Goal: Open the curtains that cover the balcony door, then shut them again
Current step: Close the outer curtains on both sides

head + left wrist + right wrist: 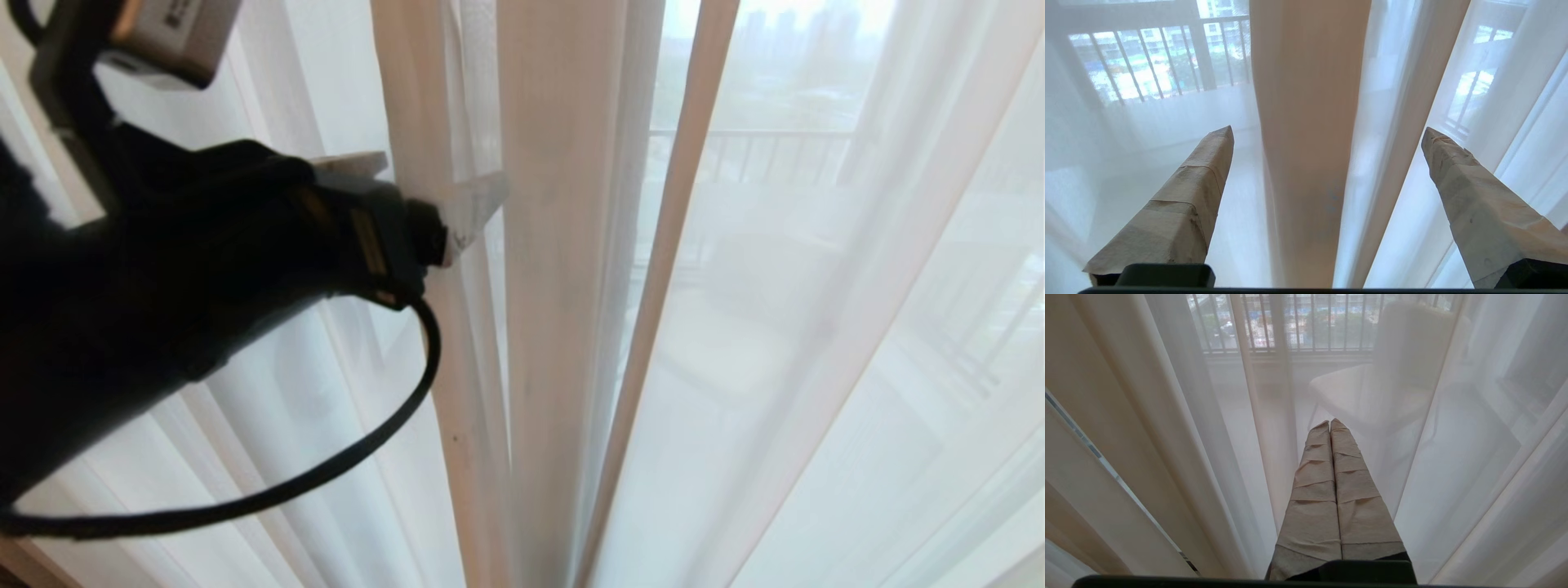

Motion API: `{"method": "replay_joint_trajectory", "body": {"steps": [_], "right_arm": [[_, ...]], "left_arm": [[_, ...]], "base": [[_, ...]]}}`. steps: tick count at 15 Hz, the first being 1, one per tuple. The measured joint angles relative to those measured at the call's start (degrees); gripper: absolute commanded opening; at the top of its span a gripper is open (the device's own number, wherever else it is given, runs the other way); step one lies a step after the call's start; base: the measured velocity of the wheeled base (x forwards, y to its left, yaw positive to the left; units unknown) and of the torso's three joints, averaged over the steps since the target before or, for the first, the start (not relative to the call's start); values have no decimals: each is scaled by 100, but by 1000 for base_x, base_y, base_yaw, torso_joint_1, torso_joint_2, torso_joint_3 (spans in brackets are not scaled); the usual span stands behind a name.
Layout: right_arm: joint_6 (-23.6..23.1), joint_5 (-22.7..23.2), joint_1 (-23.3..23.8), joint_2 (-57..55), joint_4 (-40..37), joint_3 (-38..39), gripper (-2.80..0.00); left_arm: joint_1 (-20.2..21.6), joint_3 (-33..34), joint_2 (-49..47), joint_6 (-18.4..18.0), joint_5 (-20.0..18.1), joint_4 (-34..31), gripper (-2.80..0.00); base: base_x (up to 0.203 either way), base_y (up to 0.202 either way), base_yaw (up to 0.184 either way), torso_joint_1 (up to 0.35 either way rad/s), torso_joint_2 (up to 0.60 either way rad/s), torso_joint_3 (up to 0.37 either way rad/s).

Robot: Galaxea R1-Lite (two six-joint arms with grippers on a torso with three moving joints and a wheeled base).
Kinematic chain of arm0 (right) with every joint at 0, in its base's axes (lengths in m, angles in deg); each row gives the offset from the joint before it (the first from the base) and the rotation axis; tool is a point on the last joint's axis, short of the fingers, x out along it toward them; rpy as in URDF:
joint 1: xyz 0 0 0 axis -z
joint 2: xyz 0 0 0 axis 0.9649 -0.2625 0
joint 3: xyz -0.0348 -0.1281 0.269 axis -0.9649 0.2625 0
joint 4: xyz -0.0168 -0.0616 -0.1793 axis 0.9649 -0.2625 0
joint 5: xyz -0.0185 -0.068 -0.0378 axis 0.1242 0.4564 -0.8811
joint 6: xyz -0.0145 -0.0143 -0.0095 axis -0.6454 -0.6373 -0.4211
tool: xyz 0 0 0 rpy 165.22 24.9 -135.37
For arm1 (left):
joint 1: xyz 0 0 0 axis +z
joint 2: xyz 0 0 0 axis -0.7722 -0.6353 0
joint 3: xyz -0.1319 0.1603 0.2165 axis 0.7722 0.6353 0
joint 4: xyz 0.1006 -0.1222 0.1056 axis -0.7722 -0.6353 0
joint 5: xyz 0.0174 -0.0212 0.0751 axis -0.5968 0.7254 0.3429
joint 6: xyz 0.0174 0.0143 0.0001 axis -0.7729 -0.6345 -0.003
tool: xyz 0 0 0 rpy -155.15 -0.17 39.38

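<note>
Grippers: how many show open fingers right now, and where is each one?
1. The left gripper has its fingers spread either side of a sheer curtain fold, not closed on it. The right gripper is shut, empty, pointing at the sheers; it is outside the head view.

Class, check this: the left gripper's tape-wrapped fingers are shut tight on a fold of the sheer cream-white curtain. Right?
Not quite. The left gripper is open: in the left wrist view its tape-wrapped fingers stand wide apart on either side of a fold of the sheer cream-white curtain, not shut on it.
</note>
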Motion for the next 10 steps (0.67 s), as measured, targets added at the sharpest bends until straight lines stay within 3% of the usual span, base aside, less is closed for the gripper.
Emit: {"method": "replay_joint_trajectory", "body": {"steps": [5, 6, 10], "right_arm": [[2, 5, 0, 0, 2, 0, -280], [2, 0, 0, 0, 2, 0, -280], [2, 3, 0, 0, 0, 0, -280]], "left_arm": [[-332, 860, 1015, 5, 223, -58, 0], [-338, 964, 1168, 5, 226, -66, -280], [-349, 1326, 1724, -9, 221, -80, -280]], "base": [[0, 0, 0, 0, 0, 0], [0, 0, 0, 0, 0, 0], [0, 0, 0, 0, 0, 0]]}}
